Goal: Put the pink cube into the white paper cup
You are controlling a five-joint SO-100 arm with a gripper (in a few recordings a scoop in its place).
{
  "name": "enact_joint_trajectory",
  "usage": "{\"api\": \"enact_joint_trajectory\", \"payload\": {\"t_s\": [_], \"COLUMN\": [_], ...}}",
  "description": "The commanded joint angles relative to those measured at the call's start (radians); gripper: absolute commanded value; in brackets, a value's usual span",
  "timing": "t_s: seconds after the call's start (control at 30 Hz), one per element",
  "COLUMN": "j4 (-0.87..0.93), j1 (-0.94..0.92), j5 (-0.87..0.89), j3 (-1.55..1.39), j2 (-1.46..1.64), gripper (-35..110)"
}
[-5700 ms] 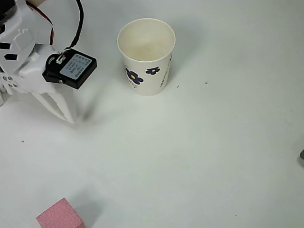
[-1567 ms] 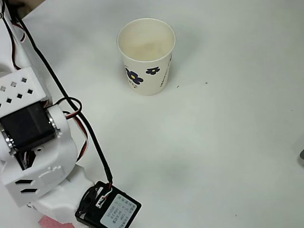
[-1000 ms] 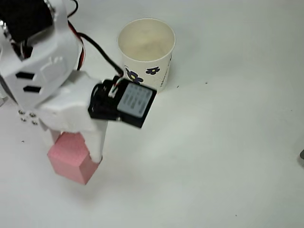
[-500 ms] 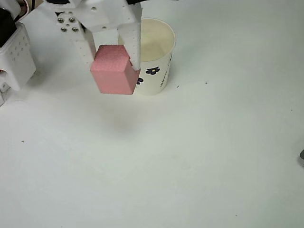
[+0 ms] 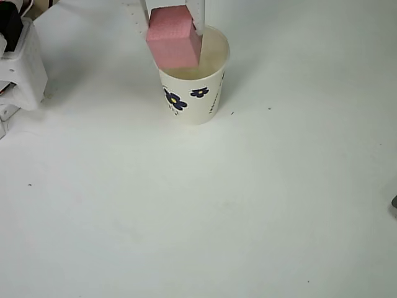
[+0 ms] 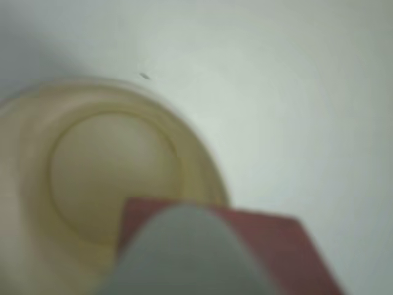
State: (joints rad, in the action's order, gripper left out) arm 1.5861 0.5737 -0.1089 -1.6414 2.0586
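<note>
The pink cube [image 5: 174,37] hangs in the air over the left part of the white paper cup's [image 5: 192,93] mouth in the overhead view. My white gripper [image 5: 172,15] is shut on it, one finger on each side of the block. The cup stands upright, with dark blue flowers on its side and a cream inside. In the wrist view, a blurred white finger [image 6: 184,252] lies against the pink cube [image 6: 276,246], and the cup's [image 6: 202,153] open mouth sits below and to the left.
A white part of the arm [image 5: 18,62] stands at the left edge of the overhead view. The white table [image 5: 248,198] spreads bare around the cup. A small dark thing [image 5: 394,202] shows at the right edge.
The gripper went to the cube at the bottom left, shut on it and lifted it. In the last half second it carried the cube up and right, over the cup's mouth.
</note>
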Motion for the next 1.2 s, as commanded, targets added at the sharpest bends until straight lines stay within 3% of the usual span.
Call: {"api": "enact_joint_trajectory", "payload": {"t_s": [0.0,0.37,1.17], "j4": [0.009,-0.006,-0.038], "j1": [0.078,0.193,0.114], "j5": [0.038,0.15,0.029], "j3": [0.009,-0.129,-0.018], "j2": [0.101,0.106,0.066], "gripper": [14,14,14]}}
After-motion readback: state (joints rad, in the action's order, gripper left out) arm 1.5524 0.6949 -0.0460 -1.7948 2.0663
